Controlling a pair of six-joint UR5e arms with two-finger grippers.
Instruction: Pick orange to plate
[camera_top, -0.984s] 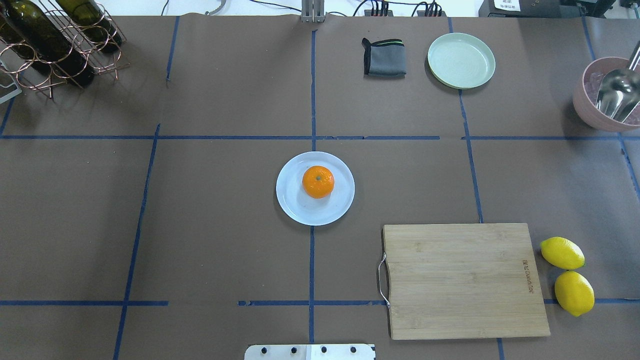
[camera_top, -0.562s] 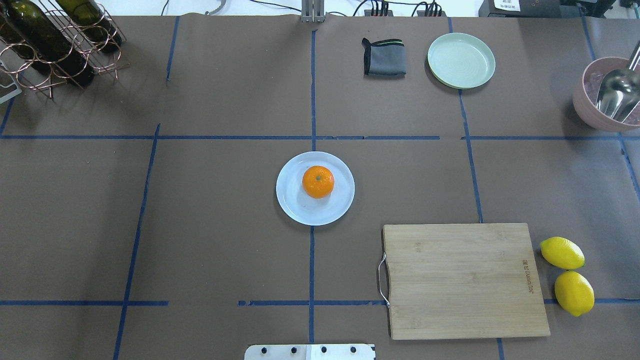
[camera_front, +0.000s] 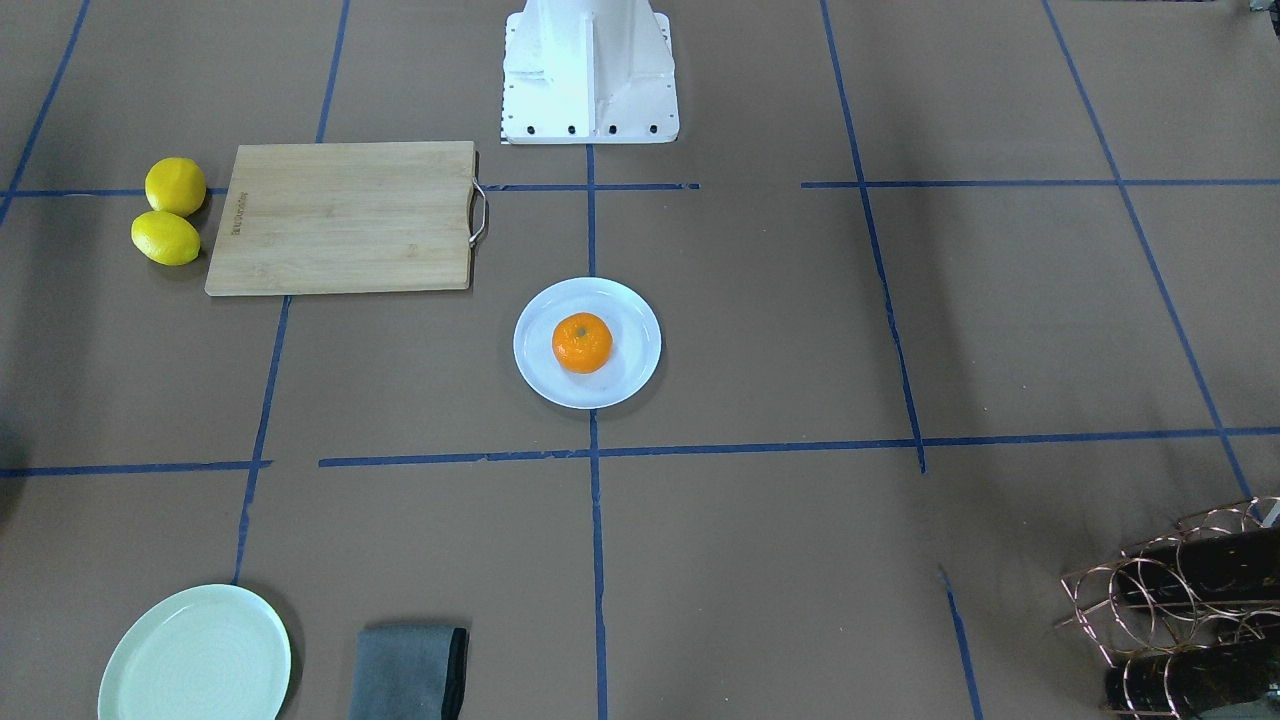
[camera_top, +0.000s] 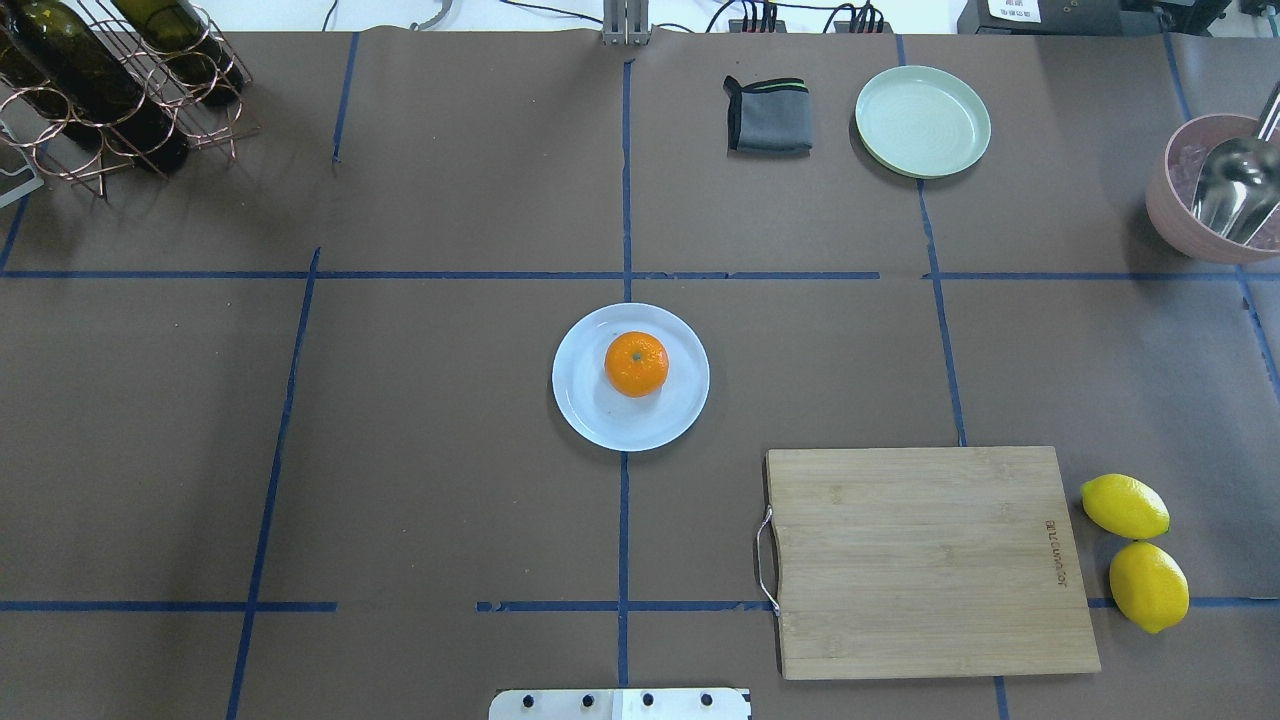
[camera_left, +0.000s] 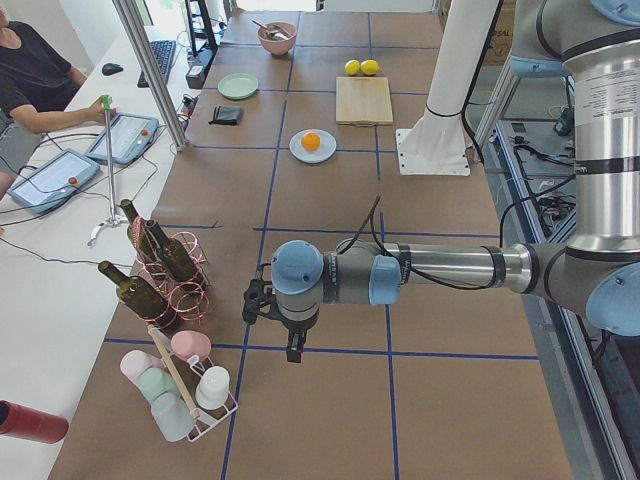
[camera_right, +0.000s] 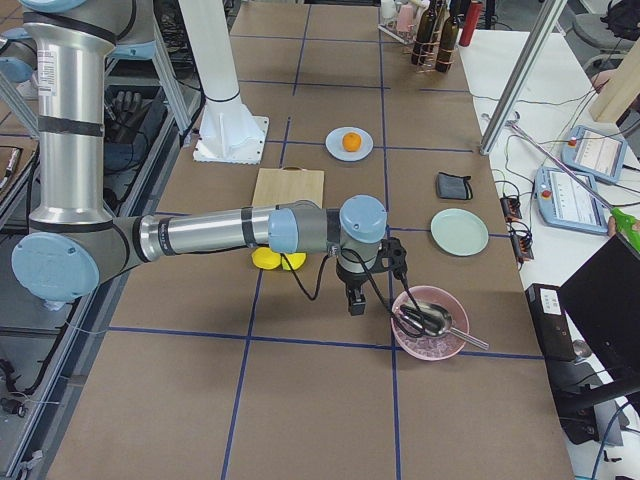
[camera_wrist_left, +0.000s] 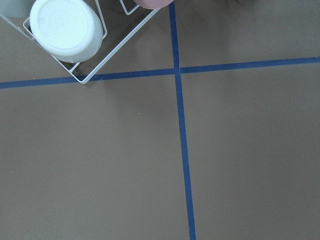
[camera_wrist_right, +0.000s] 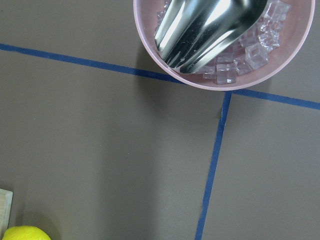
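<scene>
The orange (camera_top: 636, 364) sits on the plate (camera_top: 600, 420), so we judge it best left alone; we cannot tell whether the left gripper (camera_left: 291, 350) or the right gripper (camera_right: 352, 302) is open.

- Between the earlier overhead views and now, no change shows anywhere on the brown paper-covered bench (camera_top: 400, 400).
- The small round bright-orange fruit (camera_top: 636, 364) has not shifted on the round pale bluish-white glossy plate (camera_top: 600, 420); it sits slightly toward 12 o'clock of the centre, as before.

Brown table (camera_top: 450, 450), blue tape grid (camera_top: 623, 530), white desk (camera_left: 60, 290)
</scene>
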